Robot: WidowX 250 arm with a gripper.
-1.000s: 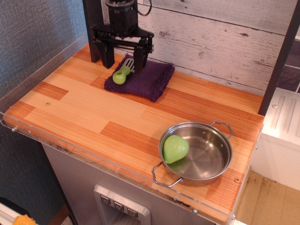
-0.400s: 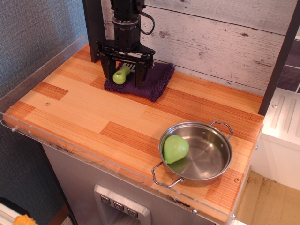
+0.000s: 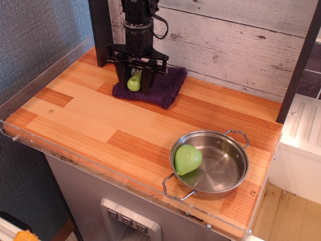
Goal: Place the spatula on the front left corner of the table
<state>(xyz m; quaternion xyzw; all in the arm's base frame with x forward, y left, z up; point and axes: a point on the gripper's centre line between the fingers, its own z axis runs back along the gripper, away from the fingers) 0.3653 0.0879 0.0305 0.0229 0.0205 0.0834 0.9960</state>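
Observation:
The spatula [image 3: 134, 83] lies on a purple cloth [image 3: 160, 86] at the back of the table [image 3: 100, 125]. Only its lime-green handle shows; the grey blade is hidden behind the gripper. My black gripper [image 3: 134, 84] is lowered straight down over the cloth, its two fingers close on either side of the handle. The fingers [image 3: 122, 80] appear to touch the handle, which still rests on the cloth. The front left corner of the table [image 3: 20, 131] is bare wood behind clear acrylic edging.
A steel pan [image 3: 213, 163] with two handles stands at the front right, holding a green pear-shaped object [image 3: 187, 159]. A black post [image 3: 100, 30] stands at the back left. A whitewashed plank wall runs along the back.
The gripper has come down from above the cloth to the spatula handle, and its fingers have narrowed from wide open to close around the handle.

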